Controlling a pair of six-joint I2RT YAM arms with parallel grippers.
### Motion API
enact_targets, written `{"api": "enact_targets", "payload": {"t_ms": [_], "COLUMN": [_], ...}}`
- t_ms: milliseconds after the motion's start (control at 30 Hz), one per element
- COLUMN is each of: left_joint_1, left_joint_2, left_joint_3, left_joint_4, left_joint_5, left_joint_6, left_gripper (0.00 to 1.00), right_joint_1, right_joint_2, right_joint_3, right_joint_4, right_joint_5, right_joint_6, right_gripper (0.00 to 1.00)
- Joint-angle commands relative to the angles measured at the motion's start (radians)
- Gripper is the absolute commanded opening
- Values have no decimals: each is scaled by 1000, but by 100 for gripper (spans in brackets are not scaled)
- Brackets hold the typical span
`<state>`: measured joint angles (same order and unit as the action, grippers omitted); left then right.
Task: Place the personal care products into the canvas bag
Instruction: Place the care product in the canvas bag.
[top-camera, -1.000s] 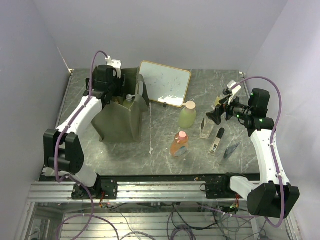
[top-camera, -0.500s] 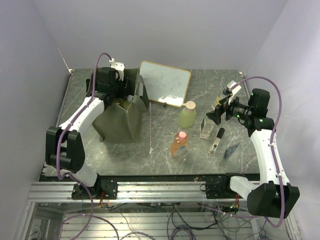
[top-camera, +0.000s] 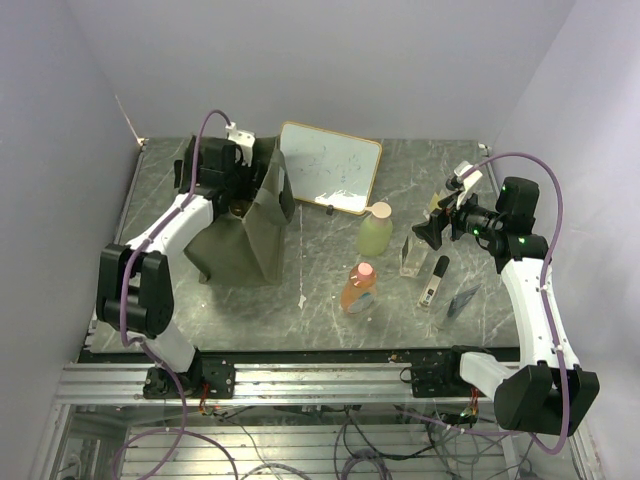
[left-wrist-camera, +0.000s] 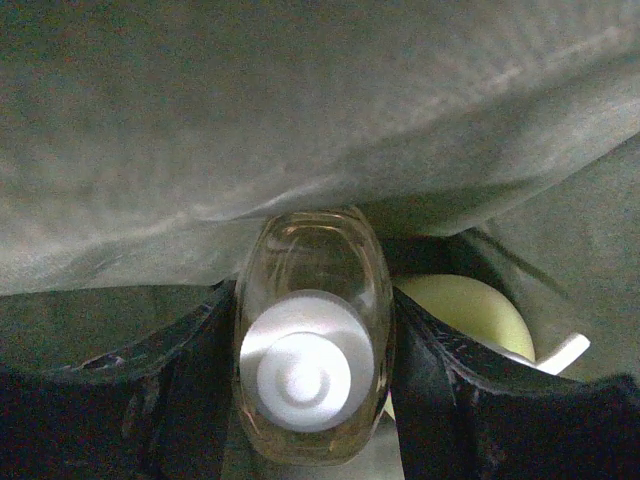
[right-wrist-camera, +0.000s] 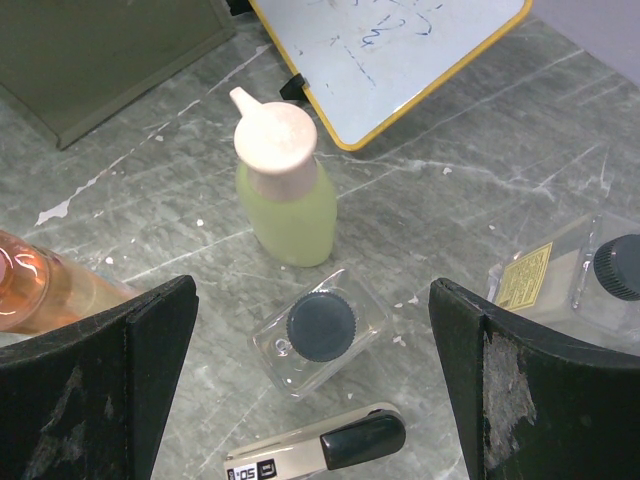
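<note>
bag (top-camera: 238, 250) holds amber bottle (left-wrist-camera: 312, 300), yellow-green bottle (left-wrist-camera: 462, 315)

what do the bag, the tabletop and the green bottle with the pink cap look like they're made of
Canvas bag: matte olive woven cloth, likely canvas; its sides sag and fold.
Tabletop: smooth grey stone look with white veins; could be marble or a printed laminate.
Green bottle: probably translucent plastic, with the liquid colour showing through; its pink cap looks like opaque matte plastic.
</note>
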<state>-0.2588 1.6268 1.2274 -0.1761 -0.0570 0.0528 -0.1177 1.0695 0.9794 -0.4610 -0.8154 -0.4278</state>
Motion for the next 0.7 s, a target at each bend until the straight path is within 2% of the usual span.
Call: {"api": "enact_targets", "payload": {"t_ms": [0,200,400,667], "left_joint_1": [-19,-19,-19,-19], "left_joint_2": [32,57,44,48], "left_joint_3": [10,21,-5,-13], "left_joint_4": [81,58,69,53], "left_joint_5": [72,77,72,68], "left_joint_6": [-5,-16,-36,-51], "left_gripper": [14,19,28,34], "right_joint_1": [2,1,2,2], "right_joint_2": [-4,-2,-4,-4], "right_joint_3": [-13,-13,-13,-15], "right_joint_4": [13,12,13,12], "right_joint_5": [7,6,5,5], "right_joint_6": [-13,-12,-14,-12], "right_gripper": [100,100,100,100]}}
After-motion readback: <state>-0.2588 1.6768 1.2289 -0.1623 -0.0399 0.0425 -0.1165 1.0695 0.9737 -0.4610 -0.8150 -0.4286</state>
